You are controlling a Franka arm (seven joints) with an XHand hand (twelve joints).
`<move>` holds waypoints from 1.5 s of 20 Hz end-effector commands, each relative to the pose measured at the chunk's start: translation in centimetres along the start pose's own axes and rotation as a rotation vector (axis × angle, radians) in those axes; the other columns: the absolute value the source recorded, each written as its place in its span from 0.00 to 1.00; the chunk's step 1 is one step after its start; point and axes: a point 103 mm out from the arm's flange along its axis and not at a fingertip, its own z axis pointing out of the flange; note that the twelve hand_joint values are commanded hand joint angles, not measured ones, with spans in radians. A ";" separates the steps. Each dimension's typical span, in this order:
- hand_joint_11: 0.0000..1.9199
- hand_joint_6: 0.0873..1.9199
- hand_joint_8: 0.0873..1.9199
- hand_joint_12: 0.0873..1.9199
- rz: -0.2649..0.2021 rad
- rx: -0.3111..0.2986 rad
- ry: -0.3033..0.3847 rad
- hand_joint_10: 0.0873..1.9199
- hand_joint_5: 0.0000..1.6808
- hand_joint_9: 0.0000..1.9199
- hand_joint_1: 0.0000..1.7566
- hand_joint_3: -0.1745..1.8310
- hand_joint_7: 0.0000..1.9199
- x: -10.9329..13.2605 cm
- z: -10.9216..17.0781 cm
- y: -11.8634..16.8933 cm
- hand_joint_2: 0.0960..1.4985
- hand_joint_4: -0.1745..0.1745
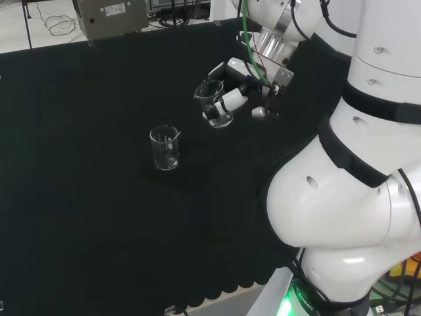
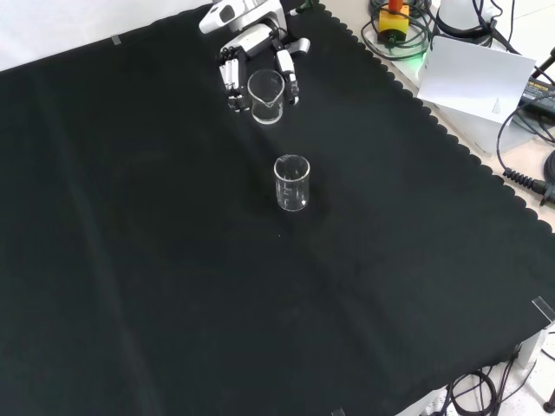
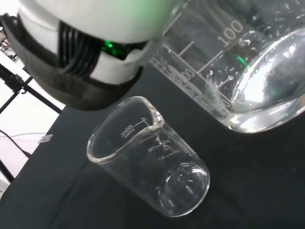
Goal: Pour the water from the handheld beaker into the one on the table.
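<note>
Curled round a clear glass beaker (image 1: 213, 104), the black and white hand (image 1: 231, 99) holds it well above the cloth, to the right of the cloth's middle in the head view. From the front, this held beaker (image 2: 265, 96) sits between the hand's fingers (image 2: 232, 78) near the top of the picture, tilted. A second clear beaker (image 1: 165, 147) stands upright on the cloth by itself; it is nearer the camera (image 2: 292, 182) in the front view. Up close at the wrist, the held beaker (image 3: 248, 71) has droplets inside, and the standing beaker (image 3: 152, 176) lies beyond it.
Black cloth (image 2: 173, 260) covers the bench, with a scalloped edge at the right of the front view. A white box (image 2: 477, 78) and cables lie off the cloth there. The arm's white links (image 1: 355, 197) fill the head view's right. A grey box (image 1: 112, 16) stands behind the cloth.
</note>
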 end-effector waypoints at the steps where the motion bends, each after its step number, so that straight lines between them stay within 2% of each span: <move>1: 0.67 0.33 0.31 0.38 -0.015 0.038 -0.031 0.26 0.74 0.82 0.75 0.43 0.68 2.1 0.0 0.6 0.39 0.00; 11: 0.66 0.35 0.33 0.39 0.047 0.133 -0.183 0.28 0.73 0.81 0.75 0.44 0.67 2.7 0.8 2.3 0.38 0.00; 26: 0.66 0.37 0.36 0.41 0.092 0.274 -0.403 0.31 0.73 0.82 0.75 0.46 0.67 4.8 2.6 3.7 0.37 0.00; 30: 0.66 0.37 0.36 0.41 0.103 0.290 -0.430 0.31 0.73 0.82 0.75 0.46 0.67 5.0 2.7 3.8 0.37 0.00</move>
